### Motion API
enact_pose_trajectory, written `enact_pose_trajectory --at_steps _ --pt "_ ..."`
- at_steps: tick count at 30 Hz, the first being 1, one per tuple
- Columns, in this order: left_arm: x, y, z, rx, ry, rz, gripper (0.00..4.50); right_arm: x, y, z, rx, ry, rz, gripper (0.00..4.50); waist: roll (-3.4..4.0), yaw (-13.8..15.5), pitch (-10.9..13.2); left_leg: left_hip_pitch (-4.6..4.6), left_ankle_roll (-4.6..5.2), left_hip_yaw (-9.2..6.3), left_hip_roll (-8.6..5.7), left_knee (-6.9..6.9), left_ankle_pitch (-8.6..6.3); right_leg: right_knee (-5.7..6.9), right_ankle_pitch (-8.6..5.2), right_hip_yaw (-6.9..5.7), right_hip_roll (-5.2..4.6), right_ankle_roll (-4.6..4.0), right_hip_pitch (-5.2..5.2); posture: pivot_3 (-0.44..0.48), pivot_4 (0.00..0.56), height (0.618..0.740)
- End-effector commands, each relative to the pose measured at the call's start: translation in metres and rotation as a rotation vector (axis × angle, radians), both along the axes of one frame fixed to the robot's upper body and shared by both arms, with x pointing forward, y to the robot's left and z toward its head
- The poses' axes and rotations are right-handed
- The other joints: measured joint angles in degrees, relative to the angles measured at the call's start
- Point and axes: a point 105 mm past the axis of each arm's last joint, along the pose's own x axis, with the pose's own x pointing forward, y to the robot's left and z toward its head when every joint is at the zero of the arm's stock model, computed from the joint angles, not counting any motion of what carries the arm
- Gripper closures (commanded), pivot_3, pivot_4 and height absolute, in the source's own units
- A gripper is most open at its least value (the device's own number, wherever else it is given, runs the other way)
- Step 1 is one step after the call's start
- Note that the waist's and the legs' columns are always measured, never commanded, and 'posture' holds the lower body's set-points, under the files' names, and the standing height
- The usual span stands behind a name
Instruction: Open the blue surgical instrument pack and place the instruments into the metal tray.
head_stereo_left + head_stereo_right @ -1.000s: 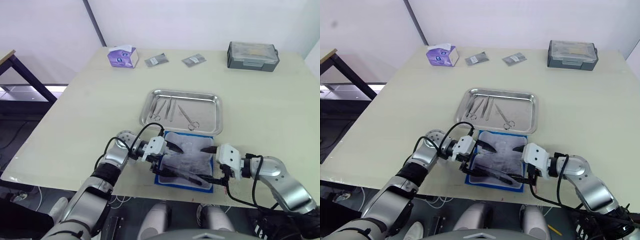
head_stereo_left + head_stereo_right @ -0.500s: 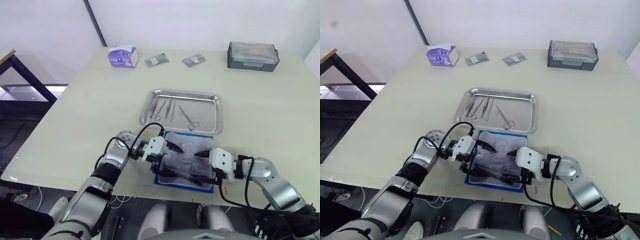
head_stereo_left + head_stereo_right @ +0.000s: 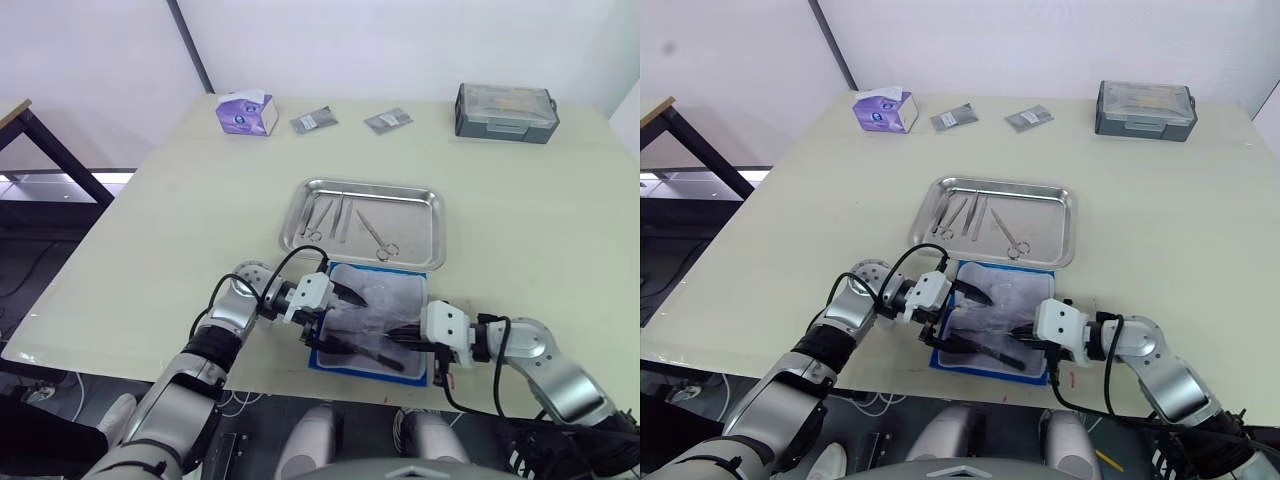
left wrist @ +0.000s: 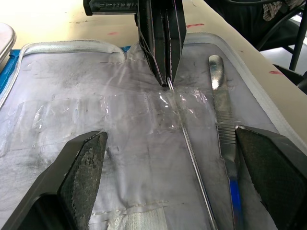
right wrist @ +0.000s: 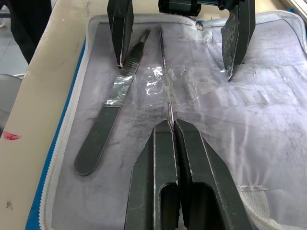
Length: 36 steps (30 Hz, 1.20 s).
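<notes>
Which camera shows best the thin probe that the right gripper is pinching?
Right wrist view: the thin probe runs straight into the shut right gripper. Left wrist view shows it too, from the opposite end. In the eye views it is too small to make out.

Even, bright room light falls on the table (image 3: 150, 250); shadows are soft, the metal tray (image 3: 432, 236) glints, and close wrist views blur slightly.

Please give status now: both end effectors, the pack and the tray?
Right end effector shut on thin instrument. Left end effector open, pinning opened pack. Metal tray holds instruments.
</notes>
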Motion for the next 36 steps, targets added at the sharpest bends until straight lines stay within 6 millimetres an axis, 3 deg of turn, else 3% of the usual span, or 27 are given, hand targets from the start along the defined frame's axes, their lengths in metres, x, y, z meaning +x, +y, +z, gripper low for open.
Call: enact_pose_trajectory --at_steps 1,13,26,36 --pt "-0.025 0.003 -0.041 0.143 0.145 -0.056 0.00 -0.002 -0.006 -0.001 -0.028 0.008 0.005 4.45 0.00 0.03 0.00 0.00 0.00 0.00 0.00 0.00 0.00 0.00 0.00 0.00 0.00 0.00 0.00 0.000 0.150 0.734" --pt "-0.026 0.003 -0.041 0.142 0.147 -0.056 0.00 0.000 -0.007 0.018 -0.024 -0.048 0.023 4.45 -0.03 0.07 0.02 0.00 0.00 -0.01 0.00 0.00 0.00 0.00 0.00 -0.01 -0.01 0.00 0.00 0.000 0.150 0.734" --pt "-0.027 0.004 -0.041 0.143 0.148 -0.059 0.00 0.000 -0.026 0.033 -0.117 -0.165 0.040 4.45 -0.16 0.09 0.10 -0.02 0.00 -0.02 0.01 0.00 0.00 -0.01 0.00 -0.02 -0.02 0.01 0.00 0.000 0.150 0.734" --pt "-0.028 0.004 -0.041 0.144 0.148 -0.065 0.00 -0.012 -0.048 0.037 -0.109 -0.139 0.026 4.45 -0.26 0.19 0.16 -0.03 0.00 -0.01 0.02 0.00 0.00 -0.03 -0.01 -0.02 -0.05 0.02 0.05 0.000 0.150 0.734"
